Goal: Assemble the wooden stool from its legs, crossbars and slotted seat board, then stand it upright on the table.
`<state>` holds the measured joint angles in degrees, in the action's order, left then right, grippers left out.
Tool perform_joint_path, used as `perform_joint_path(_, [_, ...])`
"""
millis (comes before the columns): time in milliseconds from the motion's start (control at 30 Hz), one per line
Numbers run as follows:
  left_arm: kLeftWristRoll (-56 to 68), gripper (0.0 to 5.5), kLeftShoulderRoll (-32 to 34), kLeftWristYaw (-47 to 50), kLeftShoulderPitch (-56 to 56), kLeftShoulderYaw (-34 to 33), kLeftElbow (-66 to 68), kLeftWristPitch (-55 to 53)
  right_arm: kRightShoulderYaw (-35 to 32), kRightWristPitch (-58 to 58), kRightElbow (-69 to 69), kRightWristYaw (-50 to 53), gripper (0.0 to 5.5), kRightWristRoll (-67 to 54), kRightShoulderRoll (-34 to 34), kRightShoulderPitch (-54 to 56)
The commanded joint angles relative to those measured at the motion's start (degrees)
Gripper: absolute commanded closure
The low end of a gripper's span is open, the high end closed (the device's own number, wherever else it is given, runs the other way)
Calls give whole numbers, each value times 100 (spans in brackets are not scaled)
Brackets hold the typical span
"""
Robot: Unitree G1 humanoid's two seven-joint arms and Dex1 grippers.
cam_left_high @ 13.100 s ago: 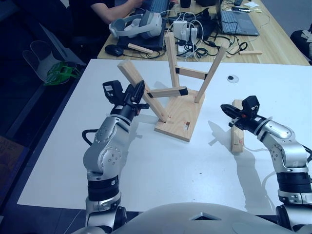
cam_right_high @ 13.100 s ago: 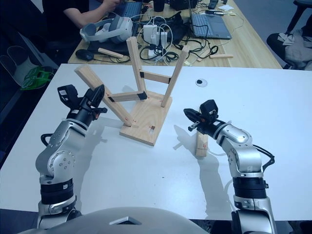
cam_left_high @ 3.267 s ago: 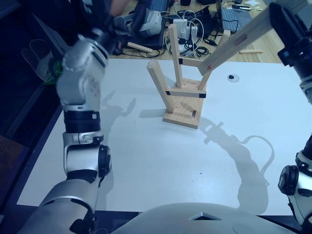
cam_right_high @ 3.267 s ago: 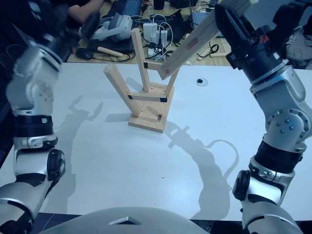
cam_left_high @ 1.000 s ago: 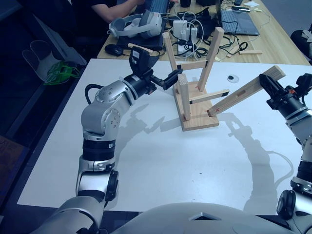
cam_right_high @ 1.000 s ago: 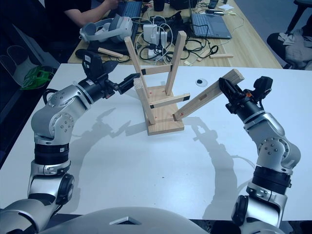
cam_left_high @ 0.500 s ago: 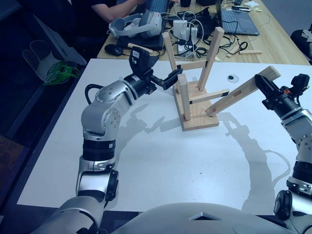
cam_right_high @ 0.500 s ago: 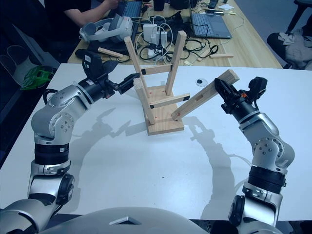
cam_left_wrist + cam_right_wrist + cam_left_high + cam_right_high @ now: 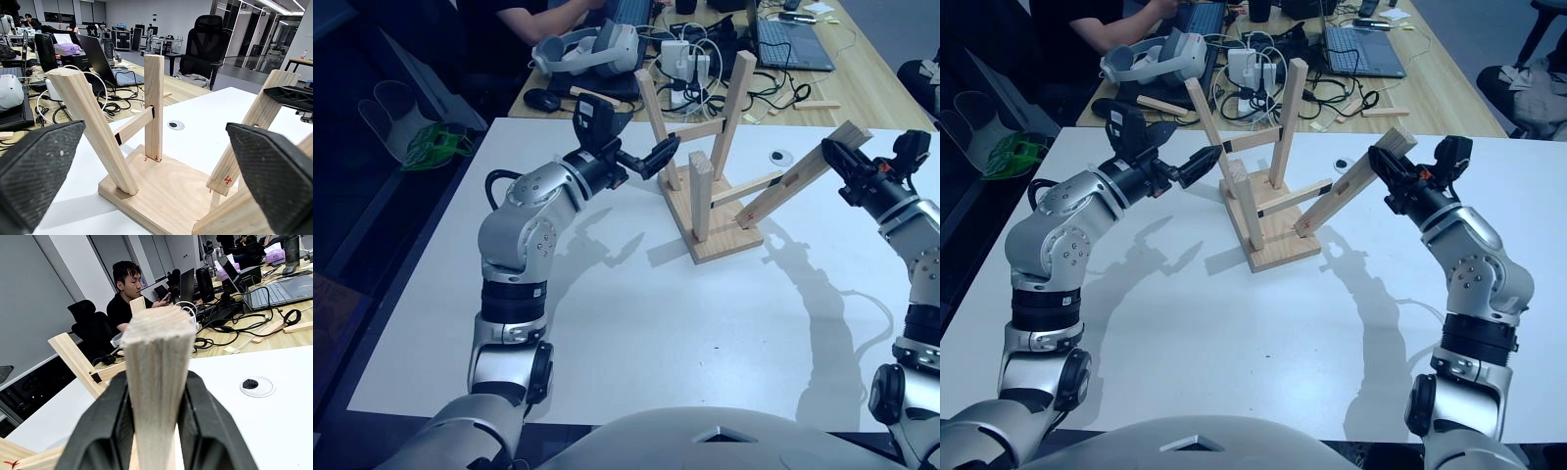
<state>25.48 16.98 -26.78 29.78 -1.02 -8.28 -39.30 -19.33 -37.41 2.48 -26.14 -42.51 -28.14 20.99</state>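
Note:
The stool lies upside down, its seat board (image 9: 729, 245) flat on the white table (image 9: 607, 323). Three legs stand up from the board, the back two joined by a crossbar (image 9: 695, 131). A fourth leg (image 9: 793, 181) slants over the board's right corner, and my right gripper (image 9: 847, 159) is shut on its upper end (image 9: 156, 382). A second crossbar (image 9: 744, 188) runs from the front leg (image 9: 701, 196) to this slanted leg. I cannot tell whether its foot sits in the slot. My left gripper (image 9: 651, 157) hangs open beside the back-left leg (image 9: 93, 127), touching nothing.
A round cable grommet (image 9: 781, 156) is set in the table behind the stool. Beyond the far edge stands a wooden desk (image 9: 871, 78) with laptops, a headset (image 9: 587, 49), cables and loose wooden pieces (image 9: 818, 106). A green object (image 9: 435, 147) lies off the table's left side.
The right gripper has tipped the held leg steeper, and the stool has turned and slid slightly to the right. The left gripper has stayed open in about the same place.

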Motion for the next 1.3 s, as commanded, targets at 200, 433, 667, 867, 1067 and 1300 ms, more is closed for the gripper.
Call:
perform_joint_path(200, [-62,14,-64,121,-80,73,-89,-16,821,-350,164,-86,450,620,-108,244])
perform_joint_path(433, [-78,14,-82,173,-69,78,-105,-2,871,-155,-81,-119,450,571,238,211])
perform_joint_path(667, [-128,14,-124,256,-163,119,-152,45,1320,-109,27,-174,450,1021,299,5])
perform_joint_path(867, [-144,14,-128,273,-170,131,-162,34,1179,-215,309,-195,450,959,281,34])
perform_joint_path(1067, [-141,14,-168,264,-171,144,-160,25,947,-388,419,-509,450,706,95,231])
perform_joint_path(1300, [-157,14,-215,261,-198,181,-174,22,758,-405,797,-889,450,757,-317,411])
